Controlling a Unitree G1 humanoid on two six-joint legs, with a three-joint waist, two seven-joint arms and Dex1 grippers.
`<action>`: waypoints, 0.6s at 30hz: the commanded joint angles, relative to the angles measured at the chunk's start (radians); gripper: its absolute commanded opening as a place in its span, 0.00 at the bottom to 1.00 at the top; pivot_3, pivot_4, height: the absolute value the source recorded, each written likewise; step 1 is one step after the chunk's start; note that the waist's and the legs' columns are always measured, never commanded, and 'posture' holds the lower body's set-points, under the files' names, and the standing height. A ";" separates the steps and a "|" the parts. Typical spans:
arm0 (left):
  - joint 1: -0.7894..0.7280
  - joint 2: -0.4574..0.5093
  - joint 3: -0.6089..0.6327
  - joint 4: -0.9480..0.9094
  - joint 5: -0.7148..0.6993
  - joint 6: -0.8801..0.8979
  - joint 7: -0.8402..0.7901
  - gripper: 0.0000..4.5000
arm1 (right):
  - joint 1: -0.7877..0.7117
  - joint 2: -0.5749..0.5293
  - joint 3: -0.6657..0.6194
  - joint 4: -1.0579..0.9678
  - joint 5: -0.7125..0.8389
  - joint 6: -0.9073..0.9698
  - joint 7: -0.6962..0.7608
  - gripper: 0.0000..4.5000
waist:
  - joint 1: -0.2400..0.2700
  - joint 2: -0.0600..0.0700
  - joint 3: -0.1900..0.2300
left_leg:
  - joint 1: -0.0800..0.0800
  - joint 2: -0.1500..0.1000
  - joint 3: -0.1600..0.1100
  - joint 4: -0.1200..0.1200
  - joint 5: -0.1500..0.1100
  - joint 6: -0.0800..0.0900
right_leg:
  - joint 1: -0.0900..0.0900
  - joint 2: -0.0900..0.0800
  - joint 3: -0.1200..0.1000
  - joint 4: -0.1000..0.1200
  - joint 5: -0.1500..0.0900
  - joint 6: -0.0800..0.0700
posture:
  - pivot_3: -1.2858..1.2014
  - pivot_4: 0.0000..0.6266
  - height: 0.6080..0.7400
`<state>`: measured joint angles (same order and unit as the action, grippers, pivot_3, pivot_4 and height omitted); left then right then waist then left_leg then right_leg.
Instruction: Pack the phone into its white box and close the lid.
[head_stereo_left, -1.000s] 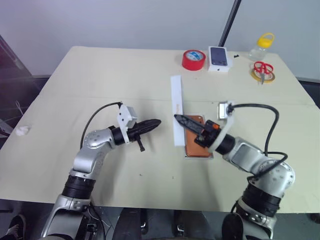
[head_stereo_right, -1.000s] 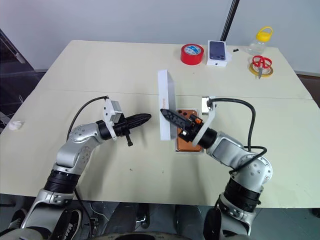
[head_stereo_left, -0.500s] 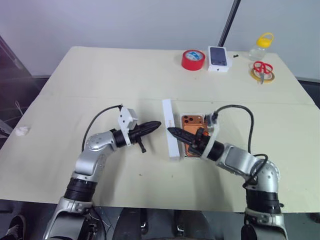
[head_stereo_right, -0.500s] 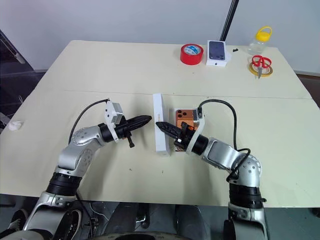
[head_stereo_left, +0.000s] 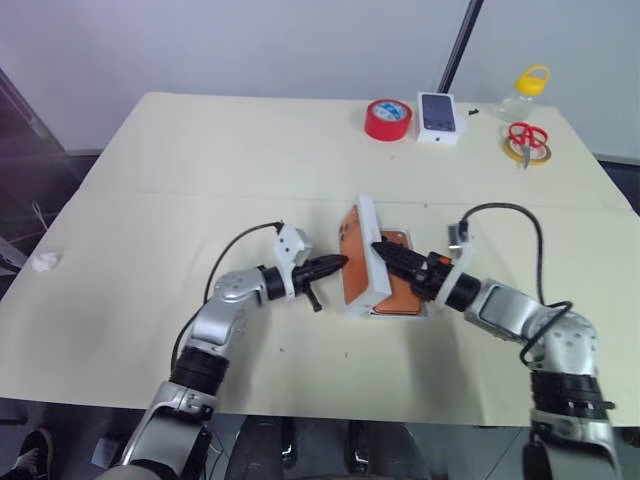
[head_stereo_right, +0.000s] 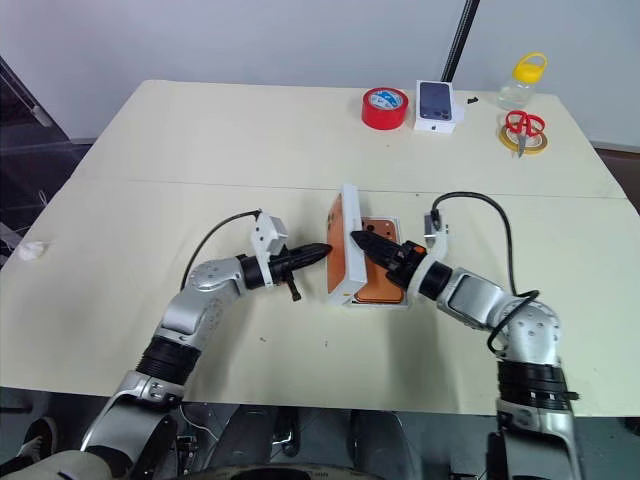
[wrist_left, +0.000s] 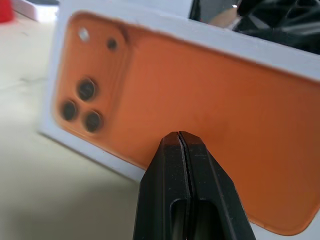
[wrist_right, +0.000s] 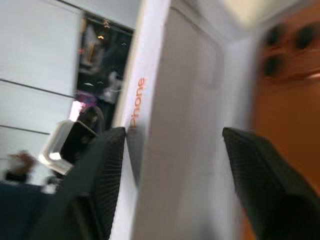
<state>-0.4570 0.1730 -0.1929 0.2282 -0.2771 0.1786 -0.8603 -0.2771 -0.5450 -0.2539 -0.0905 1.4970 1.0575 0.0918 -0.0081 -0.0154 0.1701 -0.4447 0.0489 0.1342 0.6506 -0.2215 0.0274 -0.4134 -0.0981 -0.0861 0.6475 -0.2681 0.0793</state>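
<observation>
Phone (head_stereo_left: 400, 290) lay in the box (head_stereo_left: 418, 311); the lid (head_stereo_left: 356, 258) leaned over it, left gripper (head_stereo_left: 341, 263) pressed together against its printed face, right gripper (head_stereo_left: 381, 248) spread around its edge.

Even, bright overhead light with soft shadows; the right wrist view is heavily motion-blurred.

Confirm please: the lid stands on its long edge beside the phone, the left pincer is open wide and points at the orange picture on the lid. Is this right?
Not quite. The left pincer is shut, not open wide: the left wrist view shows its two fingers pressed together. The rest holds: the lid stands on its long edge beside the phone, and that pincer points at its orange picture.
</observation>
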 joint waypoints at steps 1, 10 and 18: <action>-0.043 -0.038 -0.031 0.012 0.029 -0.024 0.012 0.00 | 0.021 -0.092 -0.039 -0.056 -0.127 -0.040 0.123 0.65 | 0.000 0.000 0.000 | 0.000 0.000 0.000 0.000 0.000 0.000 | 0.000 0.000 0.000 0.000 0.000 0.000 | 0.52 0.24 0.95; -0.049 -0.004 0.024 -0.029 0.007 0.018 0.015 0.00 | 0.052 -0.168 0.156 -0.159 -0.749 -0.440 0.301 0.35 | -0.007 0.000 0.000 | 0.001 0.002 -0.001 -0.001 0.000 0.000 | -0.001 0.003 0.000 0.001 0.000 0.000 | 0.52 0.24 0.95; -0.096 0.025 0.118 0.054 0.003 0.099 0.137 0.00 | 0.048 -0.110 0.229 -0.092 -1.080 -0.632 0.255 0.01 | 0.007 0.000 0.000 | -0.001 -0.001 0.000 0.001 0.000 0.000 | 0.000 0.000 0.000 -0.001 0.000 0.001 | 0.52 0.24 0.95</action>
<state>-0.5135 0.2243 -0.0896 0.2554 -0.2885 0.2901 -0.7793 -0.2150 -0.6726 -0.0126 -0.1839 0.4581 0.4647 0.3590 -0.0016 -0.0157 0.1705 -0.4452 0.0482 0.1339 0.6527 -0.2216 0.0277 -0.4129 -0.0979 -0.0864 0.6467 -0.2686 0.0800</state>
